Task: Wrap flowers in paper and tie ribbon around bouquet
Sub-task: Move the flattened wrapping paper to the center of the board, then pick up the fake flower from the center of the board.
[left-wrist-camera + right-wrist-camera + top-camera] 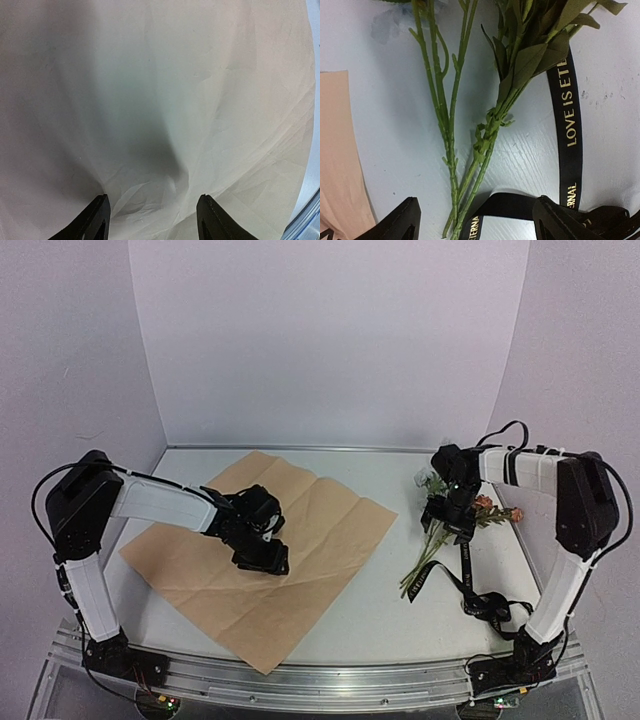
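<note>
So the paper (325,505) is lying flat on the table (385,632), tan side up and creased, turned so its corners point out like a diamond. The left gripper (152,202) is parked right over the middle of the paper, jaws apart with nothing between them. I can't tell whether the tips are actually touching the sheet or just skimming it. My guess is it's there to pin the paper down so it doesn't slide when the flowers come over.

The flowers (527,62) are off the paper completely, just past its right-hand corner, lying on the bare table with the blooms pointing away from the arms and the stem ends toward them. The right gripper (476,207) hangs straight over the stems with its fingers spread wide, one on each side of the bunch. It's open and not holding anything. Looks lined up for a grab on the stems, but that's me guessing.

The ribbon (569,115), black with gold "LOVE IS ETERNAL" on it, is also right of the paper. It loops under the stem ends and trails toward the arm bases, so a sloppy pinch could catch it too.

Container-wise there's nothing yet. No cone, and the paper has nothing on it. Wrapping hasn't started.
</note>
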{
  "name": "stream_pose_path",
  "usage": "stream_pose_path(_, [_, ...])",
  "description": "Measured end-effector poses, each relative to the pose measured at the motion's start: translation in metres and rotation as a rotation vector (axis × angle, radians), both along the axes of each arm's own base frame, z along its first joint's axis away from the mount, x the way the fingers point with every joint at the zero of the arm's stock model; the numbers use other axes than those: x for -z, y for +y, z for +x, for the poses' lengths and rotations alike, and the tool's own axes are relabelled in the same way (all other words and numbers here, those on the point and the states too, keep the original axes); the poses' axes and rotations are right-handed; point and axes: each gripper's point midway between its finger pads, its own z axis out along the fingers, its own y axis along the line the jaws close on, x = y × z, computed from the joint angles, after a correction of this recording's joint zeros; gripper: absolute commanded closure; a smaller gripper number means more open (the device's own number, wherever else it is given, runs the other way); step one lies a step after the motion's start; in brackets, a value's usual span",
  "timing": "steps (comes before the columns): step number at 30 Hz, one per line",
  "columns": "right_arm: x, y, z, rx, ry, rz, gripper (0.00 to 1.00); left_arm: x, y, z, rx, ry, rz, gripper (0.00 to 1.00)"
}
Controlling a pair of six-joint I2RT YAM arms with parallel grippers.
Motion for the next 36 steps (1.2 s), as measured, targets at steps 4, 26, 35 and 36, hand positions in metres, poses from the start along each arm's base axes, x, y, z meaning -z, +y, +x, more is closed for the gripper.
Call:
stream_pose_path(4, [0.021, 0.001, 0.008, -0.005, 0.047, -0.027, 0.18, 0.0, 0.004, -0.007, 0.017, -0.002, 0.009, 0.39])
stream_pose_path(26, [0.056, 0.0, 0.034, 0.021, 0.071, -0.097, 1.0, -0.087, 0.106, 0.052, -0.404, -0.142, 0.024, 0.23])
stream_pose_path(35, [0.051, 0.001, 0.036, -0.017, 0.059, -0.093, 1.0, -0.038, 0.279, 0.046, -0.938, -0.034, 0.18, 0.16])
stream_pose_path(36, [0.048, 0.002, 0.037, -0.025, 0.052, -0.09, 1.0, -0.029, 0.293, 0.038, -0.986, -0.008, 0.193, 0.16])
